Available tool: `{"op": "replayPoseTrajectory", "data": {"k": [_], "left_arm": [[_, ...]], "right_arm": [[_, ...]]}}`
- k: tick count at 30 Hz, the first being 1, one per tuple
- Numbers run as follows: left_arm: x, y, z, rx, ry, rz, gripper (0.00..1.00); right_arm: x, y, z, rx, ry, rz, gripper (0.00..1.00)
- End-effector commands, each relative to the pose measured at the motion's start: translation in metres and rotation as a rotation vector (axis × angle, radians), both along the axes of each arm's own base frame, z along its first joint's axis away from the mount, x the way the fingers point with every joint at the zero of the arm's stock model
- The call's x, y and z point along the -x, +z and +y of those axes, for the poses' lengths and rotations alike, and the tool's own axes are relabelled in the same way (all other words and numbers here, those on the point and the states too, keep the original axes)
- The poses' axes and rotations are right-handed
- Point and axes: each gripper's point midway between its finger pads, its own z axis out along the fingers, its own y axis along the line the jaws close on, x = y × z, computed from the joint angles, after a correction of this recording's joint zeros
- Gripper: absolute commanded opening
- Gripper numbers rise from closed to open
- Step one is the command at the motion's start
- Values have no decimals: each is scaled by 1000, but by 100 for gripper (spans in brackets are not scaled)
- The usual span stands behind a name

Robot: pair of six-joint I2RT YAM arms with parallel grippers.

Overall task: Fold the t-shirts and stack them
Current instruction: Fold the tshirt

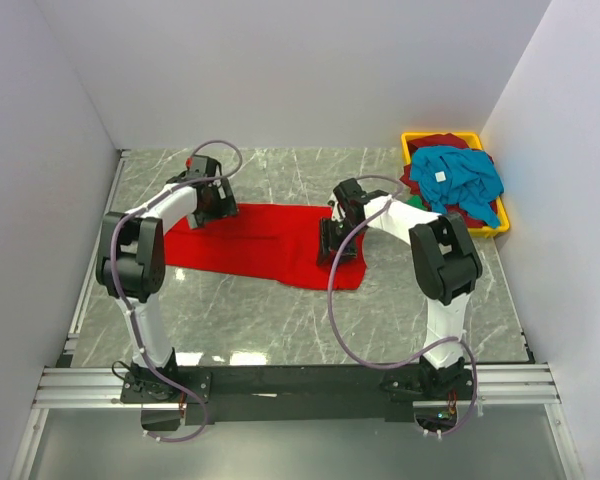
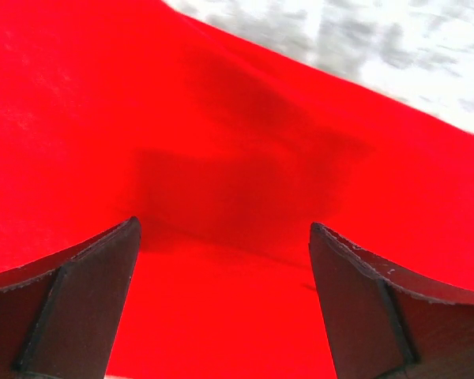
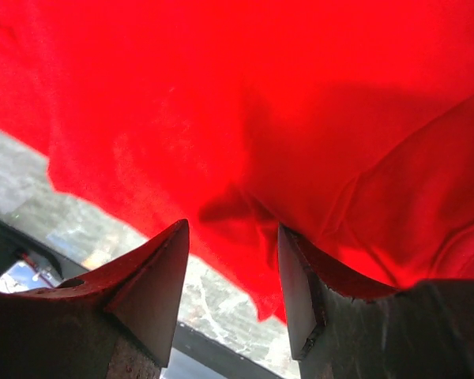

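The marble surface carries 1 large red t-shirt, which lies spread in the middle between the 2 arms. It is mostly flat, but its outline is uneven and the near right corner hangs lower than the rest. I see no clean fold in it, so I judge that the folding of this shirt is only at its beginning.

At the far right corner stands the yellow bin. In it the other shirts are heaped loose: a teal-blue t-shirt on top and a dark maroon t-shirt under it. None of them is folded, and no stack is on the surface yet. So almost all of the task is left.

The left tool is over the far left edge of the red shirt, its jaws released and wide, with nothing between them but cloth lying below. The right tool is at the right edge of the shirt. Its jaws stand partly apart and a fold of red cloth is in the gap; whether it is grasped I cannot tell.

The small white tag shows on the teal-blue shirt.
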Motion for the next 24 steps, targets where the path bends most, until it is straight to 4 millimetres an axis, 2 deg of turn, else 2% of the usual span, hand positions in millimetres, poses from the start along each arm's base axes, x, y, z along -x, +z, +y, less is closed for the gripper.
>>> {"op": "replayPoseTrajectory", "data": {"k": [1,5,8,10,14,19,22,23,24], "left_arm": [[-15,-6,6,3,-35,-25,93],[-17,-18,15,-14,-46,-3,94],[-10,-32,22,-25,-45,45,94],[-1,-41,26,-29,-39,80,94],[18,-48,30,-21,-33,126,94],[44,-41,32,-19,-44,170,94],[60,-37,32,3,-50,188,94],[63,-33,31,14,-53,182,94],[66,-32,27,33,-62,185,94]], "right_arm": [[-10,-11,-2,34,-32,-7,56],[-16,-17,-4,62,-62,4,56],[-23,-23,-8,78,-104,18,56],[-27,-26,-11,90,-124,21,56],[-34,-34,-15,111,-163,28,56],[-47,-47,-21,170,-204,34,56],[-59,-48,-26,212,-229,27,56],[-71,-43,-27,217,-246,4,56],[-70,-48,-30,238,-250,24,56]]}}
